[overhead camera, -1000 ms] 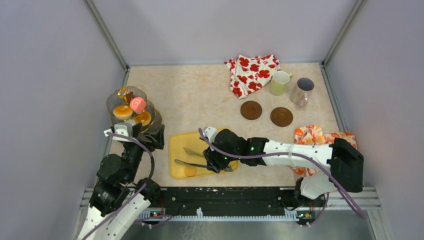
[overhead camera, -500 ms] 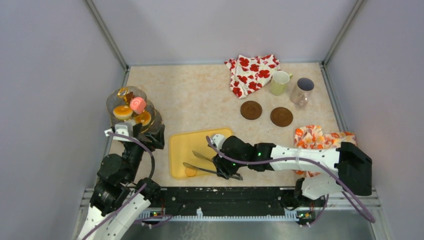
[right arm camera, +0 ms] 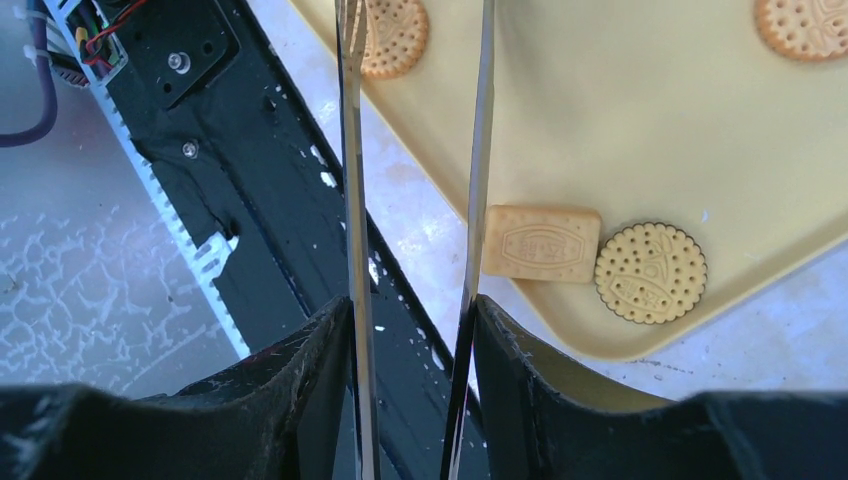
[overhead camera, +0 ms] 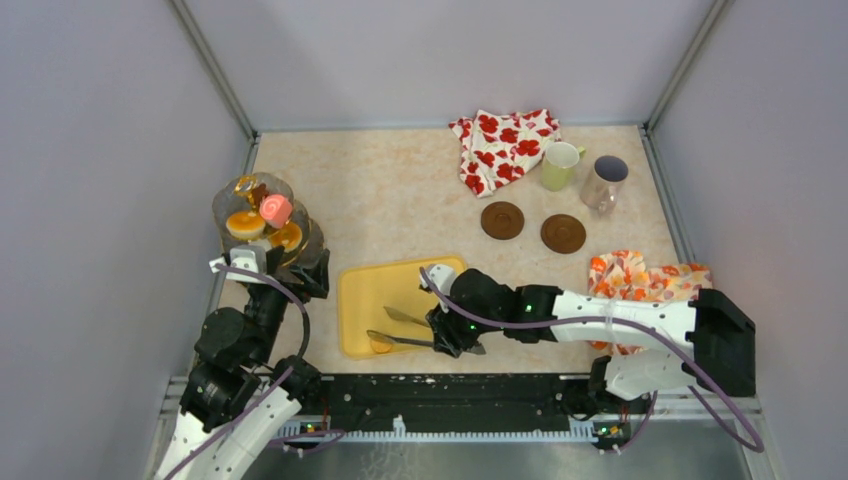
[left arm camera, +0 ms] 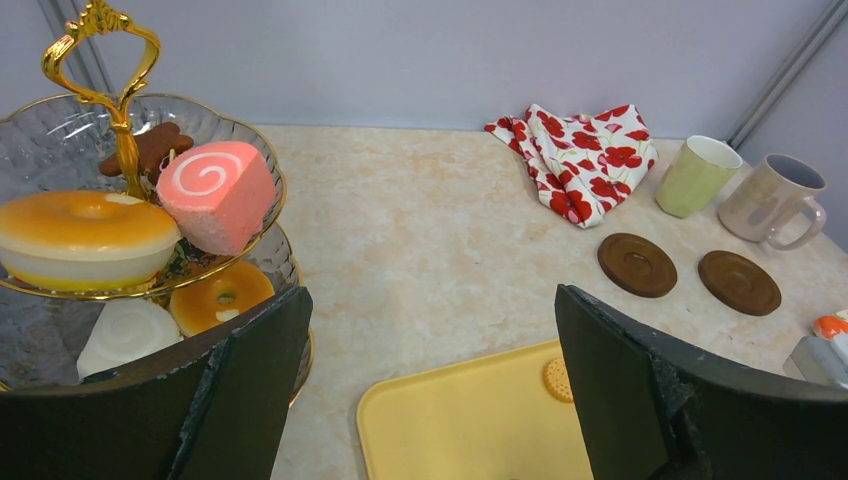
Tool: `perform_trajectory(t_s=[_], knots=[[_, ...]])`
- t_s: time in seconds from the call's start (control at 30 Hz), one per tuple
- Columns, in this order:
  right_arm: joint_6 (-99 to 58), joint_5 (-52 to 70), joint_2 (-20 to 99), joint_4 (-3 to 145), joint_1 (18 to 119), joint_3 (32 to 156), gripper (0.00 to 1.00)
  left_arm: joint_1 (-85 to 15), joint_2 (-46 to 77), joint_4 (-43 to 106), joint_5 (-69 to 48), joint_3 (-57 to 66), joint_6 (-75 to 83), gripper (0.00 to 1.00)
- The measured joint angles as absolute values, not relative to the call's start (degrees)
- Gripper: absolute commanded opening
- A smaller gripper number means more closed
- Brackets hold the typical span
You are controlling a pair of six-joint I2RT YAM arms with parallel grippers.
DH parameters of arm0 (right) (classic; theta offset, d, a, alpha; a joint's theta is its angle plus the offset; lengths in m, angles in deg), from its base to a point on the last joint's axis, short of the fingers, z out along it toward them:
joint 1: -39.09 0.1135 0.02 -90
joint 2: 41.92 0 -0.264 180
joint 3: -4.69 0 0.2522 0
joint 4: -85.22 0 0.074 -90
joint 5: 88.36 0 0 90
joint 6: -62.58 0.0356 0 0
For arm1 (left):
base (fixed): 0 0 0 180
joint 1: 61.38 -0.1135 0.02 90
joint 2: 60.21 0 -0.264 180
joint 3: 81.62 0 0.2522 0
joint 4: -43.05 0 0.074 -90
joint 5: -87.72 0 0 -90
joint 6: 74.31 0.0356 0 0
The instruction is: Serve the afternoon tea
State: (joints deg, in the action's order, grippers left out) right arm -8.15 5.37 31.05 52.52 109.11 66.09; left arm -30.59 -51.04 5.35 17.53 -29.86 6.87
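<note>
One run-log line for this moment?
left gripper: open, beside tiered stand | right gripper: shut on tongs over yellow tray | tips by round biscuit

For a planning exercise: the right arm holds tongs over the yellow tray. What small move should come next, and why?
Probably squeeze the tongs shut on the round biscuit: the right wrist view shows it between their spread blades, by the edge of the yellow tray.

Sweets (left arm camera: 215, 195) on tiered stand (left arm camera: 45, 135) — biscuits (right arm camera: 650, 272) on yellow tray (right arm camera: 620, 120) — mugs (left arm camera: 697, 176) upright
</note>
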Motion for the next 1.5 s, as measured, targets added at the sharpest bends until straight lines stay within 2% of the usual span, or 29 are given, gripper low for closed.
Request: perform_trajectory(t_s=[0.4,0.87,1.5], knots=[[-8.3,7.6,31.1,51.0,109.1,66.1,0.45,-30.6,-51.0,5.3,17.6,-29.9,6.9,0.99],[-8.2,-2.3,32.4,45.0,109.1,66.5,0.44,-30.6,-51.1,5.3,17.6,-29.9,6.9,0.99],[-8.2,-0.6,27.6,49.5,109.1,64.9,0.47,-30.6,-51.1,5.3,17.6,-29.9,6.9,0.99]])
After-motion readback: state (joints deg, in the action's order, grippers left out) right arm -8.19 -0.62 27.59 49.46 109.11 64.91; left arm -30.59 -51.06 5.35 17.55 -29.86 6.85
